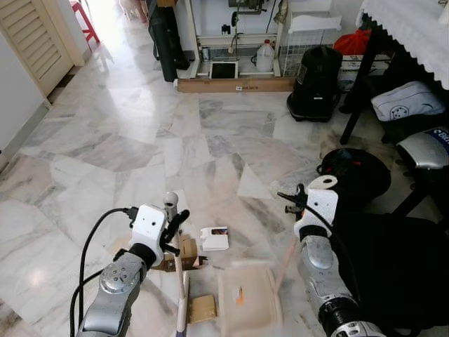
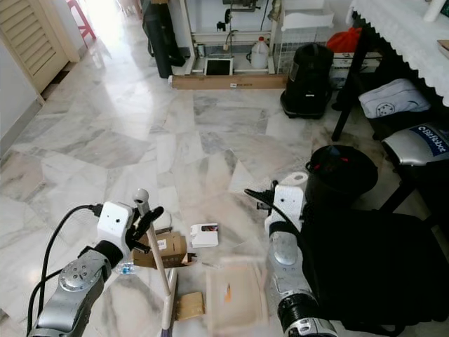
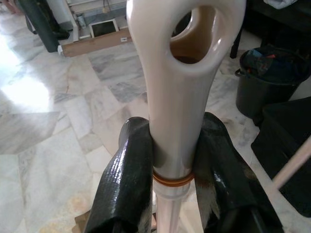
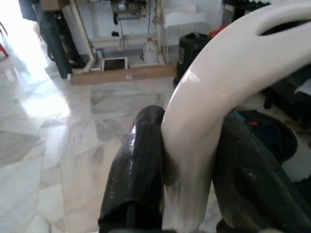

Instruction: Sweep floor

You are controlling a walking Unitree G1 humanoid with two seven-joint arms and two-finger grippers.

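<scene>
Nearest you, a dustpan [image 1: 247,298] lies on the marble floor [image 1: 105,154], blurred, with an orange mark on it you can't read. Your right gripper [image 4: 187,174] pinches its pale handle [image 4: 214,97] between both fingers. Your left gripper [image 3: 175,179] is clamped on the broom handle [image 3: 180,82] just below its hanging hole; the stick slants down to the floor beside the dustpan. Just past your grippers lie a brown carton [image 1: 184,253] and a small white box [image 1: 214,239]; their print is too small to read. To your right stands a black bin [image 1: 354,175] holding dark stuff. Farther off, a black vacuum [image 1: 316,84], a long cardboard box [image 1: 235,85], a white jug [image 1: 264,56].
</scene>
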